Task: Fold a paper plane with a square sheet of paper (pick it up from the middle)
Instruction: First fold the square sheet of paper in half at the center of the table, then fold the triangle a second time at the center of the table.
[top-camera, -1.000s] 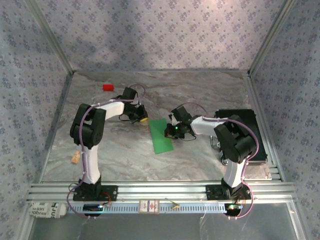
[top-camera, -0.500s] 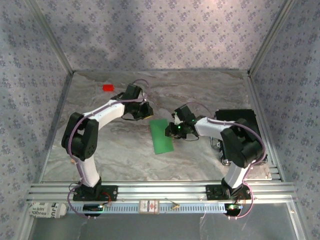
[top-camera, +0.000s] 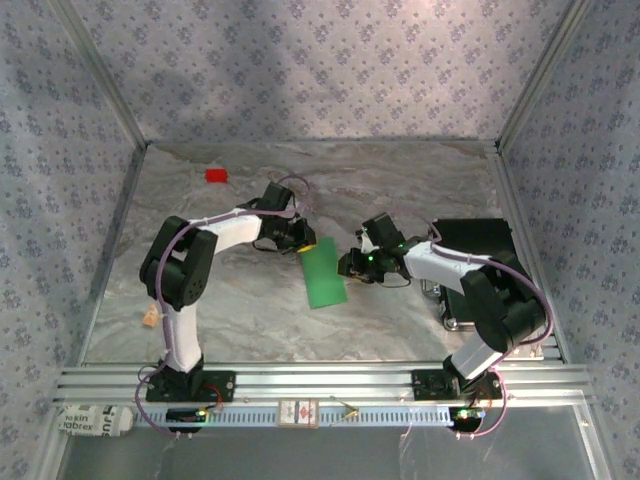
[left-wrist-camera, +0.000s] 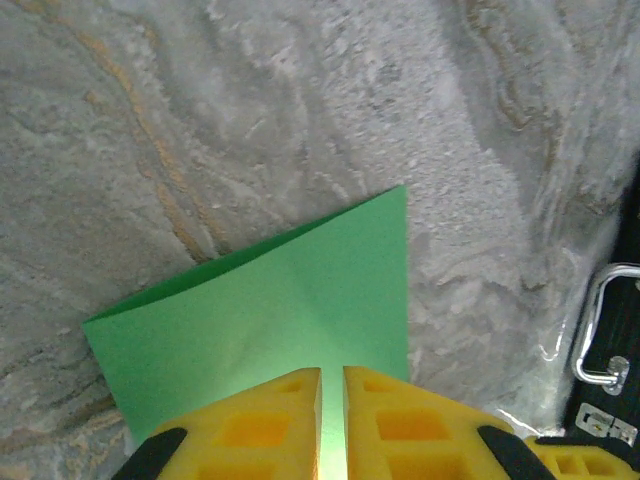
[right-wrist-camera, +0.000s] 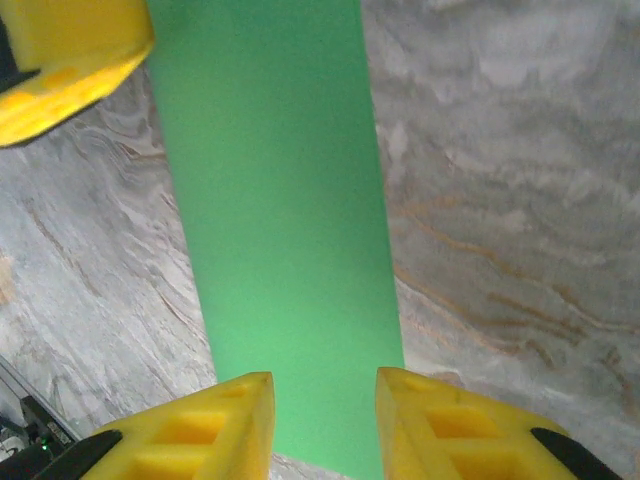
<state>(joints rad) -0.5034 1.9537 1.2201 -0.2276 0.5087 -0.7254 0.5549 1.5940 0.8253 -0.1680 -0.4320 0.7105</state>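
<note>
The green paper (top-camera: 322, 275) lies on the marble table (top-camera: 250, 300) as a long narrow strip. The left gripper (top-camera: 305, 243) is at the far end of the paper. Its yellow fingers (left-wrist-camera: 270, 420) are almost together, and I cannot tell if they pinch the paper. The right gripper (top-camera: 350, 268) is at the right edge of the paper, with its fingers apart. A red block (top-camera: 216, 175) is well apart from the paper.

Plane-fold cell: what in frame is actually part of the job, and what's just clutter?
Job:
- green paper, folded to a strip, lying flat
- left gripper, fingers nearly together, at the strip's far end
- right gripper, open, at the strip's right edge

Lying about:
- red block, far left
- black case, right side
- small tan scrap, left edge
</note>
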